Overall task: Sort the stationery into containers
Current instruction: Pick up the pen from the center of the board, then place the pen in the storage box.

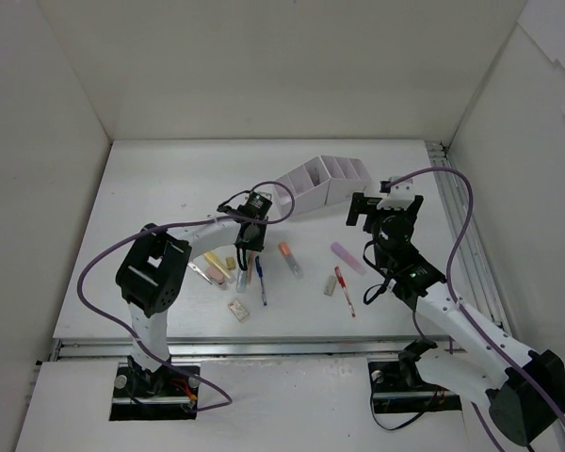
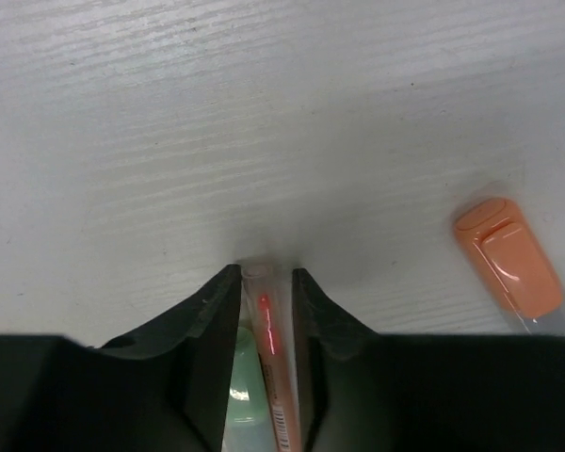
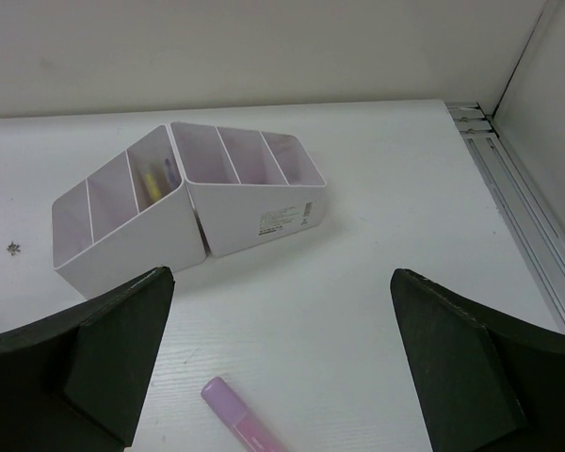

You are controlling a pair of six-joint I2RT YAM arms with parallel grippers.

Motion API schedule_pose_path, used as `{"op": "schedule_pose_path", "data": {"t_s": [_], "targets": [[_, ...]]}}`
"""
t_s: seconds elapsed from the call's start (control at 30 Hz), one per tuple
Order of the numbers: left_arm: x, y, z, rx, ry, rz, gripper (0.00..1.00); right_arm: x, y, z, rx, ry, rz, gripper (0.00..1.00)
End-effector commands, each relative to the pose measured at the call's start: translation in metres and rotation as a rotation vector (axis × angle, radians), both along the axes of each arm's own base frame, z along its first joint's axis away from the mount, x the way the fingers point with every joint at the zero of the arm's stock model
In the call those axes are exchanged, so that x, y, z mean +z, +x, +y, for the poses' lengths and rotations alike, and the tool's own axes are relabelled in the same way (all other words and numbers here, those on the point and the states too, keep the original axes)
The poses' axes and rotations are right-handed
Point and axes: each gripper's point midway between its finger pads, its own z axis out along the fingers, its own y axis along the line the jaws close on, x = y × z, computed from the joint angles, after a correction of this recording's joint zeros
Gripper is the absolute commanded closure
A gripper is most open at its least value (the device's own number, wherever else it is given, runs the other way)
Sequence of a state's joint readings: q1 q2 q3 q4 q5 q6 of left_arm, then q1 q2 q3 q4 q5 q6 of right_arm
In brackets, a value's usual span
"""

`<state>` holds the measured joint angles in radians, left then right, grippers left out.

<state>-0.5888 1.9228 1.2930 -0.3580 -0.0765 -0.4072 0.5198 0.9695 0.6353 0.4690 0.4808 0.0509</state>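
Note:
In the left wrist view my left gripper (image 2: 266, 282) is down on the table, its jaws shut on a thin clear pen with a red core (image 2: 266, 325). A pale green marker (image 2: 243, 377) lies under the left finger, and an orange marker (image 2: 508, 256) lies off to the right. From above, the left gripper (image 1: 248, 247) sits among the scattered stationery. My right gripper (image 3: 282, 377) hangs open, holding nothing, over a lilac marker (image 3: 240, 419). The white and lilac organizer (image 3: 188, 198) stands beyond it, with a yellow pen (image 3: 151, 181) in one compartment.
On the table lie a blue pen (image 1: 261, 281), a yellow marker (image 1: 215, 265), a red pen (image 1: 345, 290), pale erasers (image 1: 237, 309) and a pink cutter (image 1: 203, 273). The organizer (image 1: 325, 182) sits at the back. A metal rail (image 1: 471, 254) runs along the right edge.

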Motion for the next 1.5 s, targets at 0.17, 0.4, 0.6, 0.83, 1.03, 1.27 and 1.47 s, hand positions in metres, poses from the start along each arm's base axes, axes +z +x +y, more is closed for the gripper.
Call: {"op": "schedule_pose_path", "data": {"t_s": [0.17, 0.4, 0.6, 0.83, 1.03, 1.27, 1.47], "targets": [[0.022, 0.011, -0.006, 0.022, -0.027, -0.070, 0.99, 0.030, -0.005, -0.007, -0.038, 0.072, -0.094, 0.02], [0.057, 0.036, -0.017, 0.001, -0.053, -0.170, 1.00, 0.042, -0.013, -0.008, -0.020, 0.092, -0.117, 0.02], [0.138, 0.055, -0.036, -0.084, -0.193, -0.404, 1.00, 0.045, -0.017, -0.009, -0.013, 0.094, -0.125, 0.02], [0.274, 0.084, -0.070, -0.207, -0.440, -0.746, 1.00, 0.046, -0.021, -0.014, -0.027, 0.101, -0.140, 0.02], [0.353, 0.121, -0.093, -0.265, -0.716, -0.971, 1.00, 0.048, -0.027, -0.027, -0.088, 0.134, -0.161, 0.02], [0.407, 0.156, -0.112, -0.315, -0.933, -1.139, 1.00, 0.041, -0.036, -0.034, -0.105, 0.178, -0.168, 0.02], [0.391, 0.182, -0.138, -0.253, -0.973, -1.157, 1.00, 0.040, -0.049, -0.050, -0.152, 0.194, -0.189, 0.02]]}}
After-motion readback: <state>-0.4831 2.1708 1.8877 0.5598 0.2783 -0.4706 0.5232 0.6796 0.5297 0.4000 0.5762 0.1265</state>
